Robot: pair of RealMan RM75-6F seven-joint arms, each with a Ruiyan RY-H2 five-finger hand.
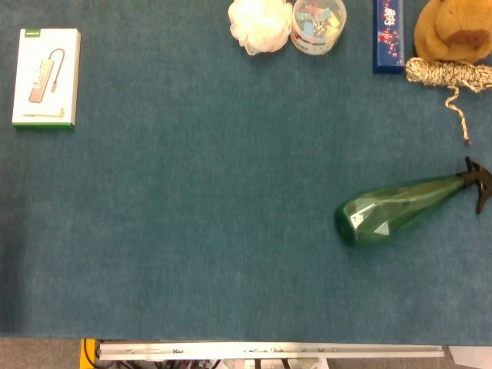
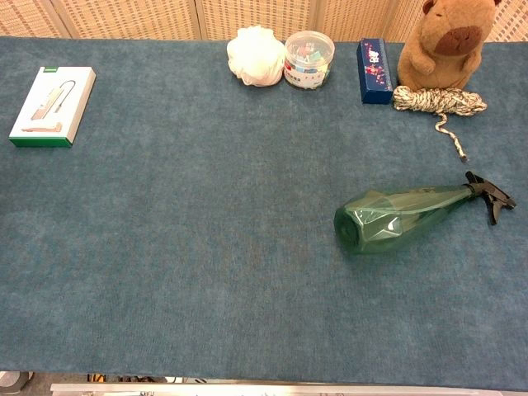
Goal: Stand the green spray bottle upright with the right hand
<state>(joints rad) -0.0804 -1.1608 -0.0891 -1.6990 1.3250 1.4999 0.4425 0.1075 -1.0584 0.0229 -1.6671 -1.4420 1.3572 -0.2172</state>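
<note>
The green spray bottle (image 1: 392, 208) (image 2: 396, 218) lies on its side on the blue table cloth at the right. Its wide base points left and toward the front. Its black trigger nozzle (image 1: 478, 181) (image 2: 491, 195) points right, near the table's right edge. The bottle is translucent and faceted. Neither hand shows in the head view or the chest view, and nothing touches the bottle.
Along the back edge stand a white mesh puff (image 2: 256, 55), a clear tub of coloured clips (image 2: 308, 59), a blue box (image 2: 374, 71), a brown plush toy (image 2: 445, 41) and a coiled rope (image 2: 439, 102). A white boxed item (image 2: 53, 106) lies at the far left.
</note>
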